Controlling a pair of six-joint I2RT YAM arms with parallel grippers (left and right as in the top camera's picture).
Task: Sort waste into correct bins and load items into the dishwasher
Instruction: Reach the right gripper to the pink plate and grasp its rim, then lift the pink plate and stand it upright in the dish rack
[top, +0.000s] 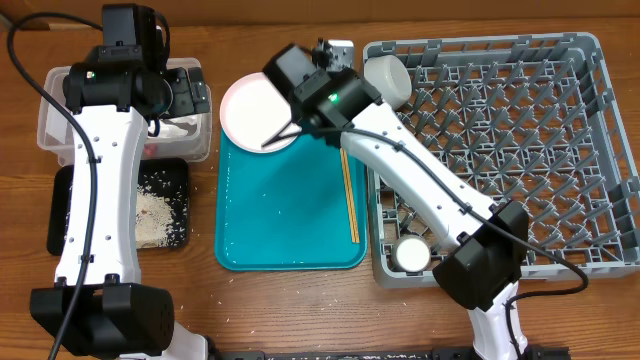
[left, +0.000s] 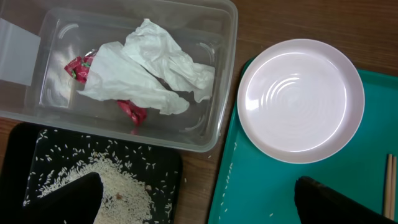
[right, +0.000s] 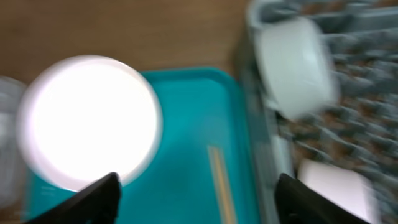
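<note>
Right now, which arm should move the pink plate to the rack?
Right: its end effector hovers open at the plate, near the rack; the left end effector is by the clear tub.

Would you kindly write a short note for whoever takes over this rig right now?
Left fingers: open, empty, by the clear tub.
Right fingers: open, empty, over the teal tray.
Done: napkin in tub, rice in black tray, bowl and cup in rack.
To do: pink plate and chopsticks, both on the teal tray.
</note>
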